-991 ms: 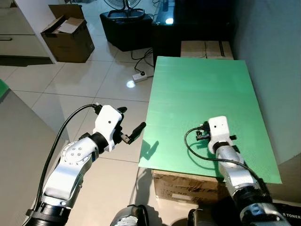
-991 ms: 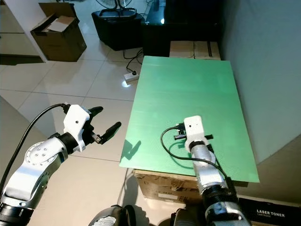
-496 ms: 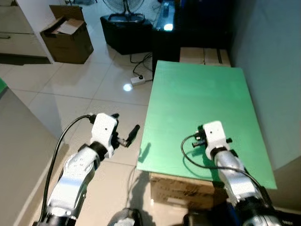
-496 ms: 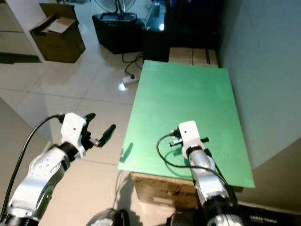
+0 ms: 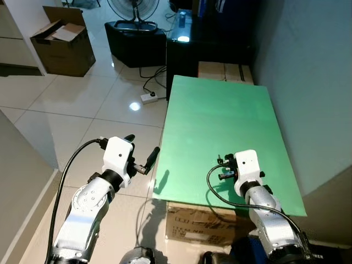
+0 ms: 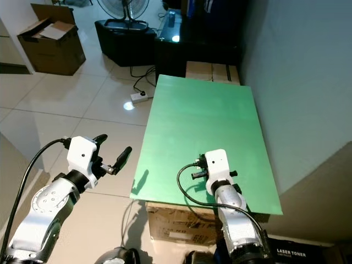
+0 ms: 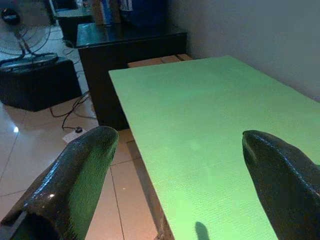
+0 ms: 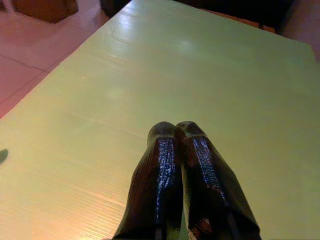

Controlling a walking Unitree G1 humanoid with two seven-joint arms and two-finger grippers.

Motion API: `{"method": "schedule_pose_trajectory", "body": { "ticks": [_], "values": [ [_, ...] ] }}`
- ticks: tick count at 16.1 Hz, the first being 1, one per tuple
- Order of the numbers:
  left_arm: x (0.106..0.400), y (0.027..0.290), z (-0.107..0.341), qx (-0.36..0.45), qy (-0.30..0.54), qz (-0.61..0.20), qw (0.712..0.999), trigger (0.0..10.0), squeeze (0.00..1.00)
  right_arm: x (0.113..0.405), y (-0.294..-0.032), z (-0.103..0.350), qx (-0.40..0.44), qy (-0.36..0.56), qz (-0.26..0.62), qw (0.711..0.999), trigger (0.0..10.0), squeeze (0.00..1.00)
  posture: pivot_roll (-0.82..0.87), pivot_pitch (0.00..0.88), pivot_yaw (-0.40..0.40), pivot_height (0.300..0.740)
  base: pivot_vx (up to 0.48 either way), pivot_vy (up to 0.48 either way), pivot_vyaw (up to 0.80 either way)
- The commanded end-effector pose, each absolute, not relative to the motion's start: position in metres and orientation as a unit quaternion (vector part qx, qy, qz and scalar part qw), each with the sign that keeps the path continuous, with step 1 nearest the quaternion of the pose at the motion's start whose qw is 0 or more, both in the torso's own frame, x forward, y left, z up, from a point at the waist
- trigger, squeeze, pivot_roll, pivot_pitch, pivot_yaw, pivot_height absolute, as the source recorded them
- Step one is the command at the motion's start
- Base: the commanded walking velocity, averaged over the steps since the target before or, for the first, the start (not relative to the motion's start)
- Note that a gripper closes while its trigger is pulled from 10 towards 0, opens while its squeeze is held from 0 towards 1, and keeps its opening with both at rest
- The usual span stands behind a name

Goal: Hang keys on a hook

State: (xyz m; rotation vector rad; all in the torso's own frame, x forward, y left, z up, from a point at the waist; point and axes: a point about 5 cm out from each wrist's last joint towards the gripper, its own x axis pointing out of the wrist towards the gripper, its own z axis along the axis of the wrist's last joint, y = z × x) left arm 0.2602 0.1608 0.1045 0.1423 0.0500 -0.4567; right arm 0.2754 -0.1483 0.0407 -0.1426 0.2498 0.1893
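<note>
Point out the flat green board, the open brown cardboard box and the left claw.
flat green board (image 5: 220,121), left eye view, bare middle.
open brown cardboard box (image 5: 60,47), left eye view, front wall.
left claw (image 7: 180,150), left wrist view, between fingertips.

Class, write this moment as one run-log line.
left claw: open, beside green board edge | right claw: shut, empty, over board | keys, hook: unseen

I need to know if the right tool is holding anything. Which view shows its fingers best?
The right wrist view: the right tool has both fingers pressed together with nothing between them, above the green board. The eye views show mainly its white wrist housing over the board, the fingers mostly hidden.
</note>
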Motion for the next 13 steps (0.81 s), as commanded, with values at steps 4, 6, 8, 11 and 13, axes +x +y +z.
{"method": "schedule_pose_trajectory", "body": {
  "ticks": [4, 6, 8, 11, 13],
  "values": [
    [0.267, 0.162, 0.109, 0.075, 0.017, -0.243, 0.967, 10.0, 0.0, 0.27, -0.158, 0.042, -0.045, 0.131, 0.064, 0.988, 10.0, 0.0, -0.05, 0.078, 0.027, 0.74, 0.319, 0.0, -0.8],
    [0.269, 0.16, 0.109, 0.078, 0.016, -0.247, 0.966, 10.0, 0.0, 0.271, -0.159, 0.044, -0.052, 0.129, 0.075, 0.987, 10.0, 0.0, -0.05, 0.085, 0.032, 0.74, 0.33, 0.0, 0.0],
    [0.268, 0.16, 0.109, 0.083, 0.018, -0.243, 0.966, 10.0, 0.0, 0.273, -0.159, 0.046, -0.058, 0.127, 0.09, 0.986, 10.0, 0.0, -0.05, 0.083, 0.028, 0.74, 0.323, 0.0, 0.0],
    [0.268, 0.162, 0.109, 0.084, 0.018, -0.235, 0.968, 10.0, 0.0, 0.276, -0.157, 0.048, -0.088, 0.128, 0.121, 0.98, 10.0, 0.0, -0.04, 0.082, 0.018, 0.74, 0.29, 0.0, 0.47],
    [0.267, 0.164, 0.111, 0.084, 0.011, -0.225, 0.971, 10.0, 0.0, 0.279, -0.152, 0.052, -0.099, 0.12, 0.145, 0.977, 10.0, 0.0, -0.04, 0.085, 0.011, 0.74, 0.126, 0.0, 0.8]
  ]
}}
